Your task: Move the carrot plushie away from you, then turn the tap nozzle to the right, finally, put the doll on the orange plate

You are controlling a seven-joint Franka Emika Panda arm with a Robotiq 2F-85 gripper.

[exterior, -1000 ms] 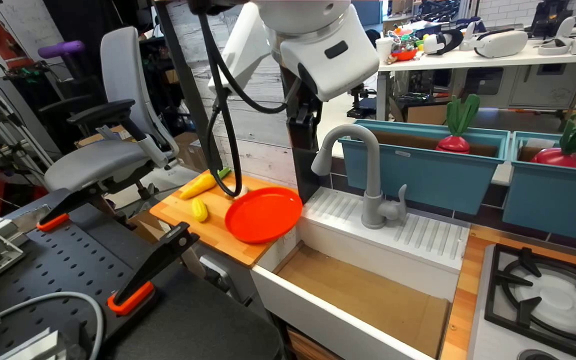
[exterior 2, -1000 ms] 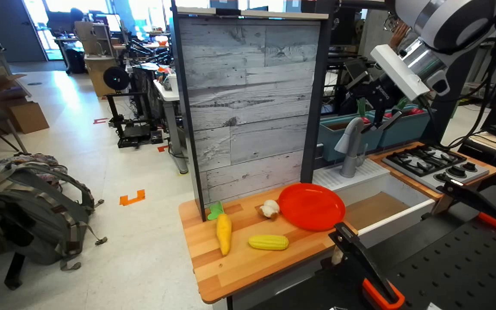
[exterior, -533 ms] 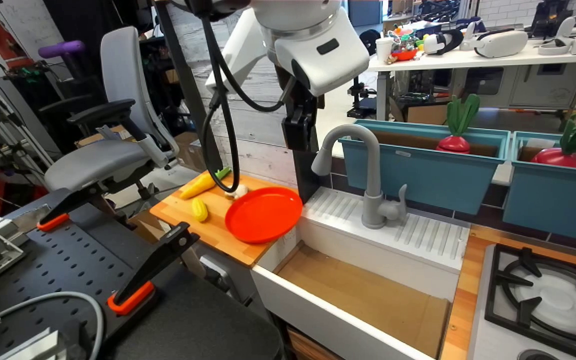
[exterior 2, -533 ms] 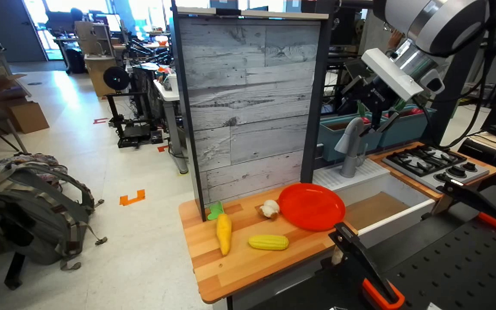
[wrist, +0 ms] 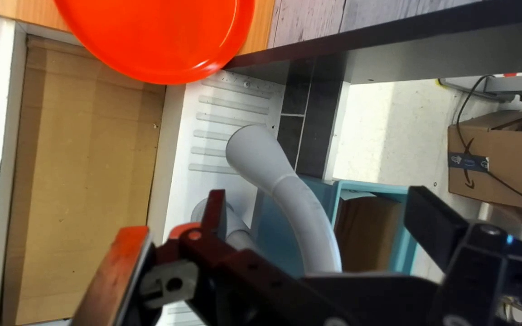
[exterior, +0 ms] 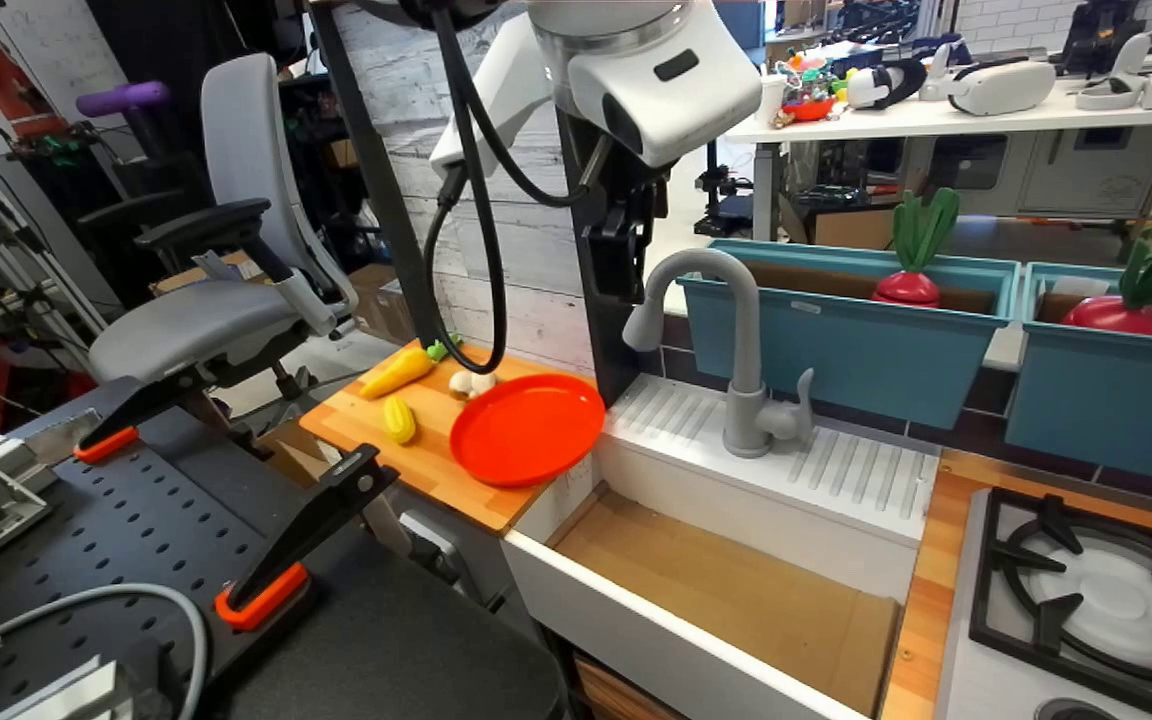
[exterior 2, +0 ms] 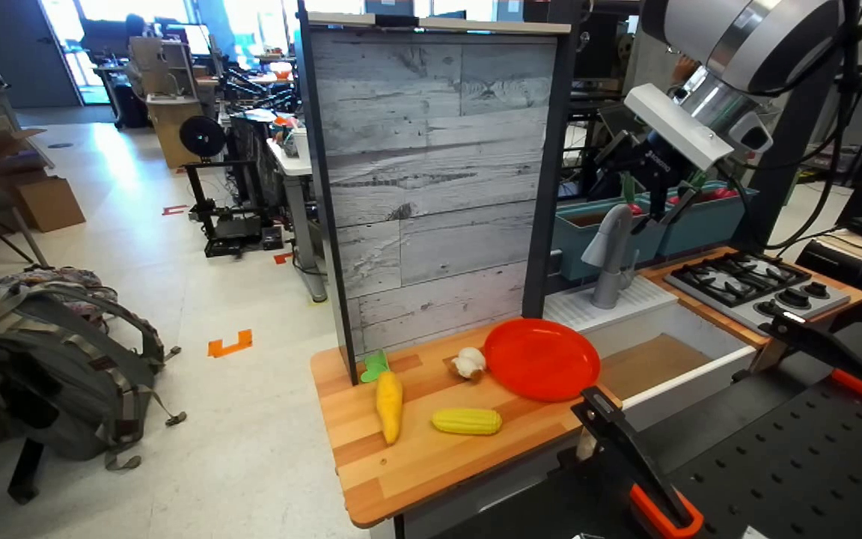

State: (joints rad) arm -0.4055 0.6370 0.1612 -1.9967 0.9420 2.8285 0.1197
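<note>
The carrot plushie (exterior: 398, 373), yellow-orange with a green top, lies on the wooden board in both exterior views (exterior 2: 390, 404). The round orange plate (exterior 2: 543, 359) lies on the same board, by the sink, and also shows in the wrist view (wrist: 166, 36). The grey tap nozzle (exterior: 748, 330) arches up behind the sink, its spout pointing toward the plate side. My gripper (wrist: 317, 197) is open and empty, above and close to the spout. In the wrist view the spout (wrist: 297, 203) appears between the two fingers; I cannot tell if they touch it. No clear doll shows.
A yellow corn toy (exterior 2: 467, 421) and a small white toy (exterior 2: 468, 363) lie on the board. Teal planters (exterior: 836, 345) stand behind the tap. A wood-look wall panel (exterior 2: 431, 180) rises behind the board. The stove (exterior: 1101, 590) lies beyond the sink (exterior: 696, 640).
The arm and gripper have shifted slightly around the top of the tap, and the hanging cable has swung. The fingers stay open. The toys, plate and tap have not moved.
</note>
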